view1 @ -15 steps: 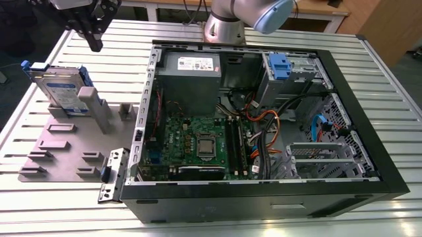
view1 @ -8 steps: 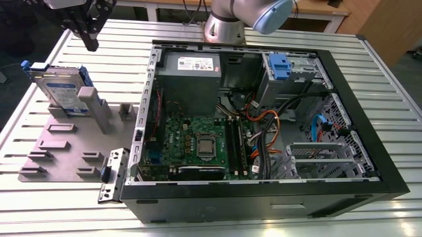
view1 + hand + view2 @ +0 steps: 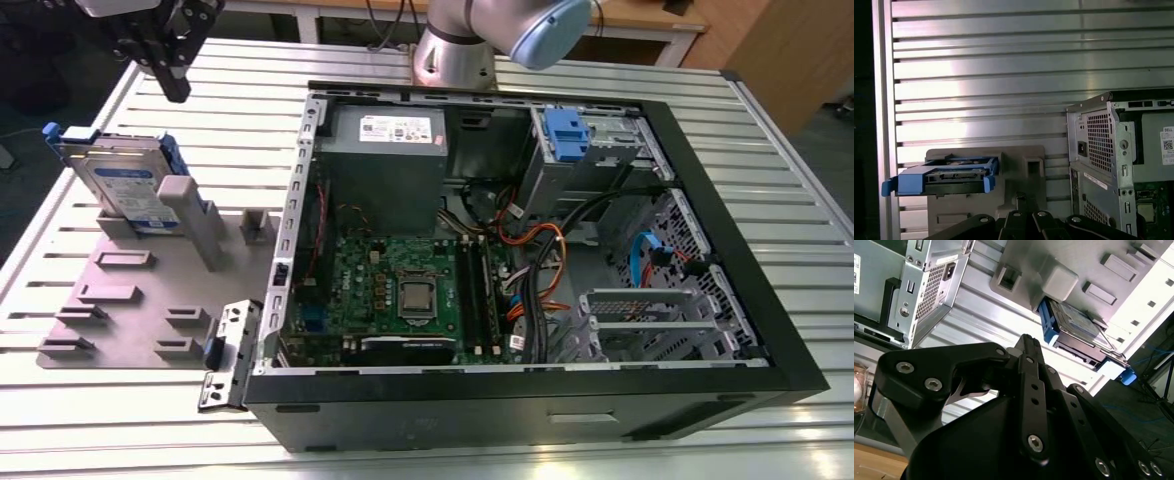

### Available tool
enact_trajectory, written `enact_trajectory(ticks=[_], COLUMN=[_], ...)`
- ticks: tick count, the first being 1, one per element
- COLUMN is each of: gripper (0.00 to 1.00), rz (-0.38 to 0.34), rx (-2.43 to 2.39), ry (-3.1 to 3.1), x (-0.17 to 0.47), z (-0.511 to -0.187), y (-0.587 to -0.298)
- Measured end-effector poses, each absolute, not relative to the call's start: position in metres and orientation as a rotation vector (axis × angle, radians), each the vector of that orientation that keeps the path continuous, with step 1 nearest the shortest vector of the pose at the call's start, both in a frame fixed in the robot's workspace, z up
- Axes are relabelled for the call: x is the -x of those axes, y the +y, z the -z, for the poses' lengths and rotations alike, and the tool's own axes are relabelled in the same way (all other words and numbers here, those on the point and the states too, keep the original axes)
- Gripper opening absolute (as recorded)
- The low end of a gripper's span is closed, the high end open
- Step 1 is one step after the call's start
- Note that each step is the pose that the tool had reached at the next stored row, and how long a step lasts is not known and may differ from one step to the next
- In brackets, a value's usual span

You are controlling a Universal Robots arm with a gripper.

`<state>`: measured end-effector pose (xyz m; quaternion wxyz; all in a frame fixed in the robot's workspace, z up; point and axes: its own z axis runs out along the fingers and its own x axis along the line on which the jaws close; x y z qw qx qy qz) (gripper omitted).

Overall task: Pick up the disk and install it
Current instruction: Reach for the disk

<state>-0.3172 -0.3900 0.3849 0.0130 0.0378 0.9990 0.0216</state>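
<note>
My hand (image 3: pixel 1026 342) hangs with its fingers pressed together, gripping nothing. Just beyond it and apart from it, the disk (image 3: pixel 956 175) stands on edge in a grey holder (image 3: pixel 127 300) on the slatted worktop (image 3: pixel 80 420). Farther off, toward the exterior view's right, sits the open computer case (image 3: pixel 534 400).
</note>
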Motion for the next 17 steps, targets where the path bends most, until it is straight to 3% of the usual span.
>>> enact_trajectory(ticks=[17], gripper=[0.11], rz=[-0.067], rx=[-0.118], ry=[3.112], x=[0.336], z=[-0.375], y=[-0.384])
